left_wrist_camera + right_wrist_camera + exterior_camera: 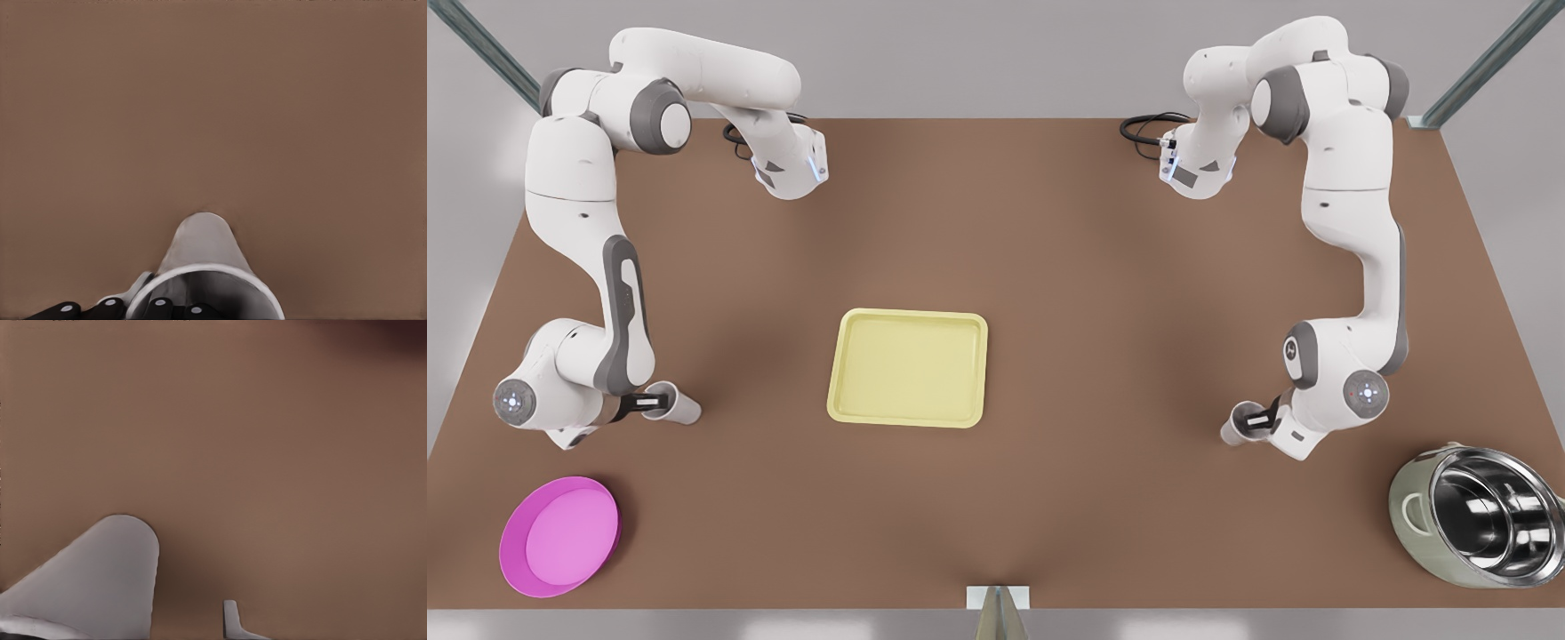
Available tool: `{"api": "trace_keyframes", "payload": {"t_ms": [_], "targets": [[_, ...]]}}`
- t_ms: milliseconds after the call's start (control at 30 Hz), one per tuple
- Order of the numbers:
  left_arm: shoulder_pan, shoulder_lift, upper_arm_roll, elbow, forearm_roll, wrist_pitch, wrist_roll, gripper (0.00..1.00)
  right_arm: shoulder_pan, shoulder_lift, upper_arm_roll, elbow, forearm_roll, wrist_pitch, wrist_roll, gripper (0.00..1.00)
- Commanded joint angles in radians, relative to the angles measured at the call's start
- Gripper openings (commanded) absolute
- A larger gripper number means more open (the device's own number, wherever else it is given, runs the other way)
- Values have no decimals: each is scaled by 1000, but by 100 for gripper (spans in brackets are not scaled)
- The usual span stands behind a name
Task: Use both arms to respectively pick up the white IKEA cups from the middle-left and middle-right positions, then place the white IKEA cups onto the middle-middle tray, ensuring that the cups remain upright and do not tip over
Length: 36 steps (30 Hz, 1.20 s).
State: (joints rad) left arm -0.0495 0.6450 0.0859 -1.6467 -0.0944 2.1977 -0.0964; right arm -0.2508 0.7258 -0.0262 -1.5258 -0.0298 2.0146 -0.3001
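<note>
Brown table [1049, 267] spans the scene. Steel pot [1480, 517] near-right corner, magenta bowl [560, 533] near-left. Yellow tray [909, 366] in the middle, nothing on it. One gripper [649, 402] at front view's left, fingers closed across rim of a white cup [676, 404]; other gripper [1258, 418] at right, on 2nd cup [1238, 425], finger gap can't tell. Which arm is L/R can't tell. Both cups well apart from tray.

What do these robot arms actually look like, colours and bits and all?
Both arms, at the front view's left and right, have smooth white shells, grey joint sections, looped black cables, small lights on round joint caps and small black grippers.
</note>
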Motion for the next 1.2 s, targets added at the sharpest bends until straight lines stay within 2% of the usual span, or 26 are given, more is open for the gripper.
{"api": "trace_keyframes", "payload": {"t_ms": [0, 100, 133, 267, 300, 367, 467, 633, 700, 800, 933, 967, 1000, 1033, 1067, 1133, 1167], "targets": [[-13, -21, 0, -1, -14, -9, -35, 21, 2, -5, 0, -1, -9, 27, -145, 21], [-45, -51, -1, 5, -14, -9, -86, 21, 24, -12, 5, -1, -10, 19, -140, 21], [-84, -44, -31, 48, -14, -53, -241, 21, 31, -22, 8, -1, -12, 15, -145, 21], [-95, -41, -308, 120, -8, -142, -804, 21, 123, -91, 35, 18, 22, -74, -136, 21], [-128, -41, -347, 120, -7, -142, -934, 21, 169, -100, 35, 21, 56, -94, -123, 21], [-240, -31, -350, 119, -8, -130, -1065, 21, 261, -97, 34, 19, 88, -99, -16, 21], [-365, 15, -348, 134, -4, -7, -1230, 21, 386, -83, 34, 18, 157, -99, 162, 21], [-481, 153, -342, 346, -2, -10, -1378, 21, 562, -85, 34, 41, 243, -80, 351, 21], [-526, 182, -325, 384, -2, -10, -1398, 21, 604, -118, 31, -19, 237, -22, 364, 21], [-552, 232, -317, 406, 16, -4, -1398, 21, 624, -201, 31, -195, 232, 133, 366, 21], [-558, 257, -316, 407, 18, 39, -1396, 21, 624, -197, 31, -254, 232, 202, 366, 21], [-556, 257, -316, 407, 18, 50, -1395, 23, 624, -197, 31, -266, 232, 219, 366, 21], [-558, 257, -316, 407, 18, 50, -1395, 45, 624, -195, 31, -267, 232, 222, 366, 21], [-558, 257, -317, 407, 18, 48, -1395, 56, 622, -193, 31, -266, 232, 222, 366, 34], [-558, 257, -317, 407, 18, 48, -1396, 56, 622, -190, 31, -264, 234, 222, 366, 44], [-558, 257, -316, 407, 18, 48, -1396, 70, 624, -186, 29, -263, 232, 227, 366, 99], [-556, 257, -317, 407, 18, 45, -1396, 78, 624, -180, 29, -260, 232, 228, 366, 100]]}}
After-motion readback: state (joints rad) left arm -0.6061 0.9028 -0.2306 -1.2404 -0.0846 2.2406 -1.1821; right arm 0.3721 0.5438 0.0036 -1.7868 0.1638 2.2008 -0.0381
